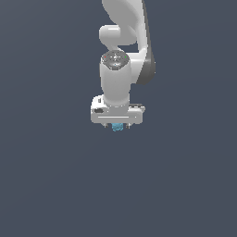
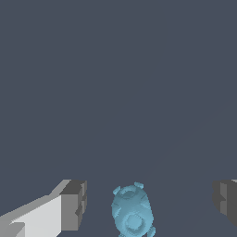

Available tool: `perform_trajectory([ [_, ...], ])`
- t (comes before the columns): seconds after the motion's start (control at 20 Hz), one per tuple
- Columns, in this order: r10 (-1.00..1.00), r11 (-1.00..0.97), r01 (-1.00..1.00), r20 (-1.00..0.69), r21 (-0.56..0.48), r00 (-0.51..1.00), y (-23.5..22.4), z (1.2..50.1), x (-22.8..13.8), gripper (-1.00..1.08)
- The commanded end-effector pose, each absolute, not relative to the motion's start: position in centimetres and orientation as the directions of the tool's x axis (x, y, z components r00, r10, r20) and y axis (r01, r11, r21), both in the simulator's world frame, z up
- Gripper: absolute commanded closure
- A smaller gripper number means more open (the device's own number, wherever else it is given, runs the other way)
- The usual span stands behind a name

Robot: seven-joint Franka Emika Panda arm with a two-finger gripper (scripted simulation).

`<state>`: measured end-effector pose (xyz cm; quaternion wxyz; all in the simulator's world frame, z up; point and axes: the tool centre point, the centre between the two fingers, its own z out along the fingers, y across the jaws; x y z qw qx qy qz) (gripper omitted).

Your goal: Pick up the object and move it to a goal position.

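One arm is shown from above in the exterior view, its white hand [image 1: 117, 124] turned downward over a plain dark desk [image 1: 51, 176], with the light-blue object [image 1: 117, 127] seen only as a small patch below the hand's body. In the wrist view the object [image 2: 132, 211] is seen as a roundish, bumpy blob lying in the gap between the two fingers [image 2: 74, 204], roughly centred and apart from both. The hand [image 2: 150, 203] is spread wide: a clear strip of desk is visible on each side of the object, and no pad is in contact with it. This wide spread is judged to serve the approach, since a lumpy body narrower than the hand is most safely straddled with room to spare before any squeeze is applied. The centring of the object between the fingers is judged deliberate, so that both pads would meet it together and it would not be pushed aside. Whether the fingertips are already level with the object's middle cannot be told from either view, as the object's lower end is cut off at the wrist view's edge. No goal marker is visible in either picture. The task is judged to be at its pre-grasp stage, with the lift and the transfer not yet done.
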<state>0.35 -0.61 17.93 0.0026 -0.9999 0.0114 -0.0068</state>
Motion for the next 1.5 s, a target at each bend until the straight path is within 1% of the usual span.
perform_trajectory([
  [0.0, -0.023, -1.0, -0.023, 0.013, -0.005, 1.0, -0.6, 17.9, 0.3, -0.92],
  [0.45, -0.046, -0.999, -0.046, -0.016, -0.007, 0.999, -1.4, 17.4, -0.5, -0.92],
  [0.95, -0.039, -0.999, -0.039, -0.015, -0.007, 0.999, -1.4, 17.2, -0.8, -0.92],
  [1.2, -0.01, -1.0, -0.01, -0.013, -0.006, 1.0, -1.3, 16.1, -1.8, -0.92],
  [1.45, 0.039, -0.999, 0.039, -0.01, -0.004, 0.999, -1.2, 14.4, -3.5, -0.92],
])
